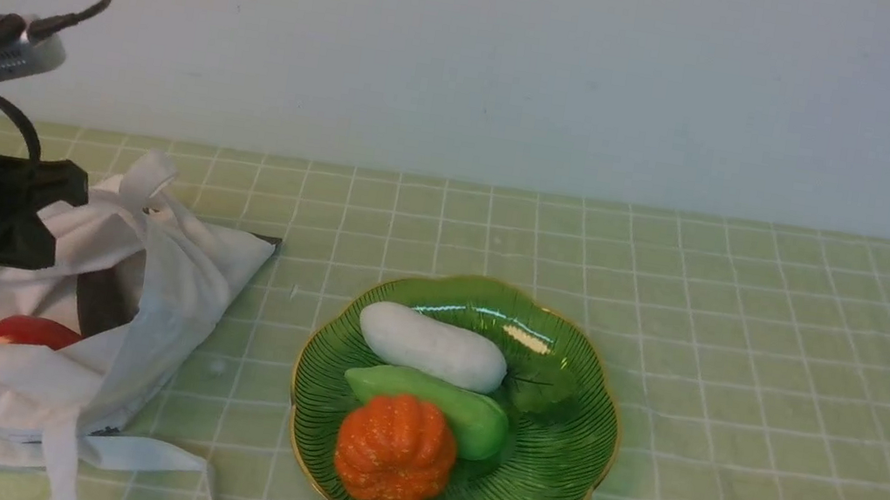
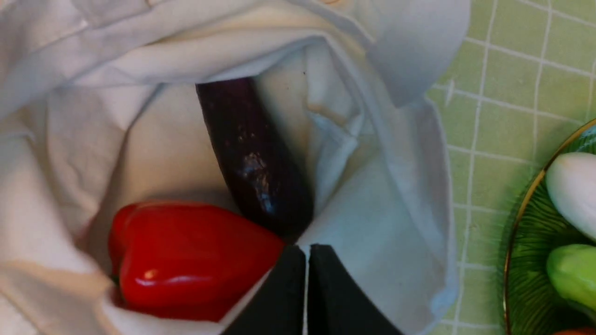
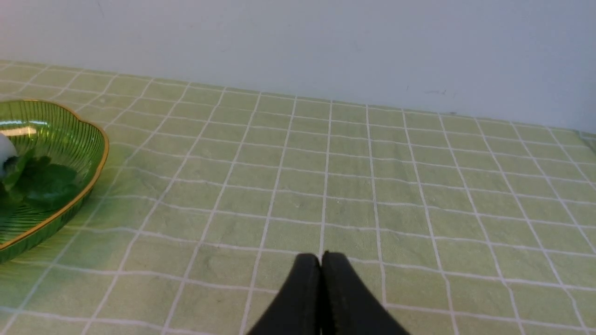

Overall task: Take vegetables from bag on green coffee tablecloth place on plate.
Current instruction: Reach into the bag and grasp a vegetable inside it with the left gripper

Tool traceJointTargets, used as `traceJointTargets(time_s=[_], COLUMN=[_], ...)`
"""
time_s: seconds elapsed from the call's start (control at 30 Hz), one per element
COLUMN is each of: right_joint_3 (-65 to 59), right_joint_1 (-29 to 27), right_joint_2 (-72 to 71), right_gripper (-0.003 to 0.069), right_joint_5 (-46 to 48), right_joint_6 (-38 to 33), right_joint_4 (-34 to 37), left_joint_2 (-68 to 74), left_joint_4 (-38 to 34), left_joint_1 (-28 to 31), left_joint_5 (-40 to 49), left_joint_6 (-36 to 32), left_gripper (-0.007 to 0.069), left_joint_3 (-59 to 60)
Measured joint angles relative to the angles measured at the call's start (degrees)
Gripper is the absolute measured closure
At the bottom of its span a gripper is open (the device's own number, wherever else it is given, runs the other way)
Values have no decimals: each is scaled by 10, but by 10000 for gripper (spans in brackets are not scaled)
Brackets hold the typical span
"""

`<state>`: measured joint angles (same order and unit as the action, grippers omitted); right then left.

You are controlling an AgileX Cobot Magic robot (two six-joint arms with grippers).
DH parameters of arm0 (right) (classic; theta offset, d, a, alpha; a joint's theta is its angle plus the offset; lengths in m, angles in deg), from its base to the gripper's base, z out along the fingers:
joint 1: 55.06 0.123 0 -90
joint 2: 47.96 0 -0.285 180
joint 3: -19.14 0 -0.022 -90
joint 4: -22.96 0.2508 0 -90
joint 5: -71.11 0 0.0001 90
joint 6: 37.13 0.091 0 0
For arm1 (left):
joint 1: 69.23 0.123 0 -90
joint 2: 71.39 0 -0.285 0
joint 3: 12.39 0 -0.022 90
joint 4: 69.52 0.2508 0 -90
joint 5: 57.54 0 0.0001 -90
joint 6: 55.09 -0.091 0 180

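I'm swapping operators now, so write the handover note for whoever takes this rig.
Left gripper: shut, empty, over the white tote bag.
Right gripper: shut, empty, over the green checked tablecloth.
Done: white vegetable, long green vegetable and orange pumpkin are on the green glass plate.
Left: red bell pepper and eggplant, both in the bag.

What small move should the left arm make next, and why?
Probably open the left gripper above the bag before lowering: its fingertips are together and hold nothing, while the eggplant and red vegetable still need moving onto the plate.
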<state>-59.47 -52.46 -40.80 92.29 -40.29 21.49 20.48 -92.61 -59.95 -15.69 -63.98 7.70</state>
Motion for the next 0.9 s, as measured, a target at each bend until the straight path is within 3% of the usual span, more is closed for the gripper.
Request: traceJointTargets(time_s=[0.23,0.37,0.4,0.43,0.47,0.5,0.6,0.73,0.9], right_joint_3=[0,0,0,0,0,0,0,0,0], right_joint_1=[0,0,0,0,0,0,0,0,0], right_joint_2=[0,0,0,0,0,0,0,0,0], right_gripper=[673,673,673,673,673,673,673,673,673], right_joint_5=[0,0,0,0,0,0,0,0,0], right_joint_6=[0,0,0,0,0,0,0,0,0], right_joint_4=[0,0,0,0,0,0,0,0,0], left_joint_2=[63,112,116,133,135,152,183,204,213], left_joint_4=[-39,-82,-86,-97,-97,-103,-105,-106,-106], left_joint_1=[0,0,0,0,0,0,0,0,0], left_joint_5=[-19,-55,-57,-68,-68,-78,-96,-127,-142], left_joint_6=[-106,-150,-152,-154,-154,-156,-156,-156,-156], left_gripper=[559,371,361,276,276,209,118,75,108], left_joint_3=[-1,-1,-1,-1,-1,-1,-1,-2,-4])
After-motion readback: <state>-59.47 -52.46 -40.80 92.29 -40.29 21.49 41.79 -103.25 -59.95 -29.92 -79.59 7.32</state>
